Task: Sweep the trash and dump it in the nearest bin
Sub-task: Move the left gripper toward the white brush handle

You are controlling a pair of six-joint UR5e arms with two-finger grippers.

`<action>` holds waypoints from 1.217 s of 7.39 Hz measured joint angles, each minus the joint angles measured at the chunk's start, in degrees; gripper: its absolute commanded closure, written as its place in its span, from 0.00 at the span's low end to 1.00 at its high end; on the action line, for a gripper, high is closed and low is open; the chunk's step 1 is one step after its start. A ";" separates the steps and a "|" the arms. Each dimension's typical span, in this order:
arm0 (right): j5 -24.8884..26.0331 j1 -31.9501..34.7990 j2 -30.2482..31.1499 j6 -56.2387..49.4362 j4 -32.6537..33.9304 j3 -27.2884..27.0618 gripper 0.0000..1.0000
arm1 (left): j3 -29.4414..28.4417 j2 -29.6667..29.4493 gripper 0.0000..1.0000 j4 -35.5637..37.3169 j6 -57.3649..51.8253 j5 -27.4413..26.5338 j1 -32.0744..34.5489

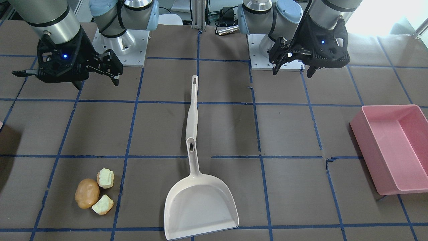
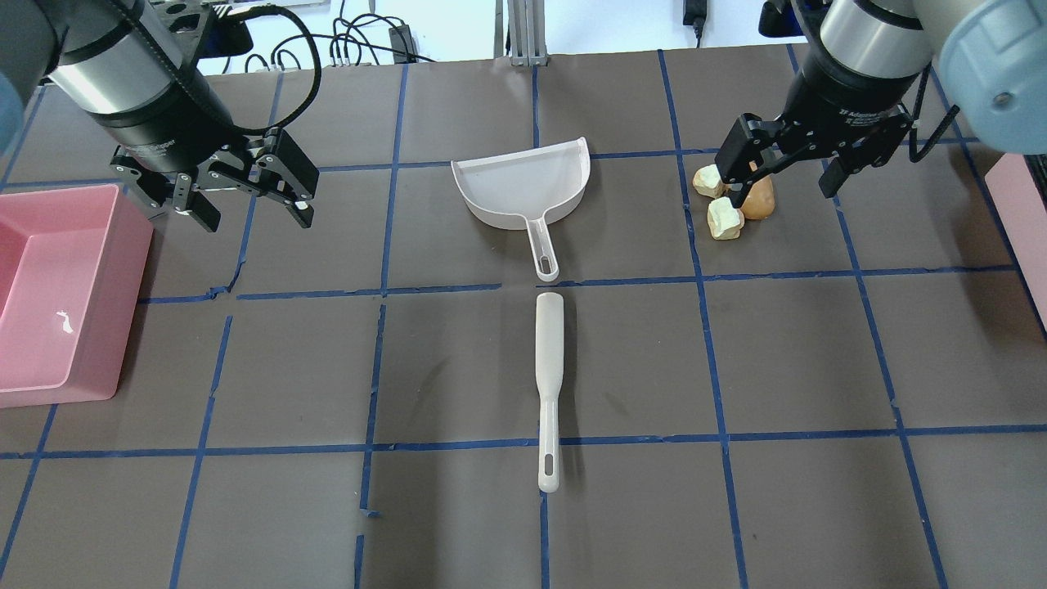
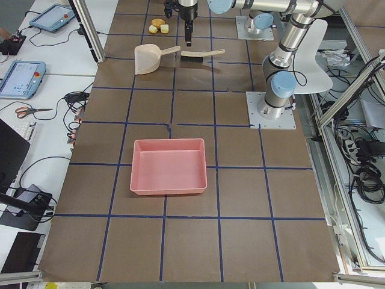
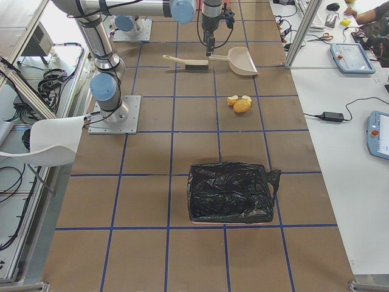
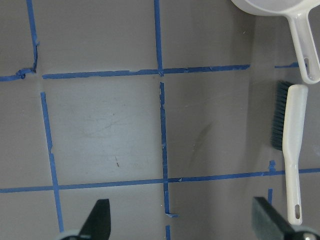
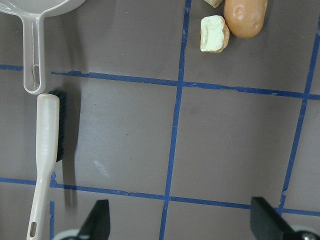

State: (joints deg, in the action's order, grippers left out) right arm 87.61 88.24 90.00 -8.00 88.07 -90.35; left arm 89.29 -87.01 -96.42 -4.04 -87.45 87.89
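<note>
The right gripper point(image 2: 781, 190) hangs above the table with its jaws spread wide and nothing between them. In its wrist view the trash lies ahead of the jaws and well clear of both fingertips: a brown potato-like lump point(image 6: 245, 17) with a pale yellow-green chunk point(image 6: 214, 33) touching its side. A second chunk point(image 1: 105, 178) sits just beside the first, on the same side of the potato.

The bin point(image 2: 1022, 213) stands out past the right gripper's outer finger, away from the other arm. In the exterior right view it is lined with a black bag point(image 4: 230, 191).

The left gripper point(image 2: 253, 214) also hangs above the table, jaws wide apart and empty. A white brush point(image 5: 290, 150) lies just outside one of its fingers, and the white dustpan point(image 2: 523, 184) lies ahead of that. Both sit between the two grippers. A pink tray point(image 2: 57, 294) rests beyond the left gripper's outer side.
</note>
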 measured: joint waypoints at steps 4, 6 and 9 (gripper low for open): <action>-0.07 0.00 -0.02 0.00 0.00 0.00 0.00 | 0.12 -0.03 0.00 -0.04 0.04 0.05 0.64; -0.09 0.00 -0.09 0.00 0.04 -0.06 0.00 | 0.68 -0.02 0.00 0.07 0.55 -0.32 2.21; -0.21 0.01 0.02 0.09 0.15 -0.01 0.00 | 0.95 0.06 0.00 0.43 0.81 -0.50 2.73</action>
State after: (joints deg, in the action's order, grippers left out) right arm 87.39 88.25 90.02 -7.90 88.22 -90.36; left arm 90.24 -86.96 -95.99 -3.24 -87.95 90.62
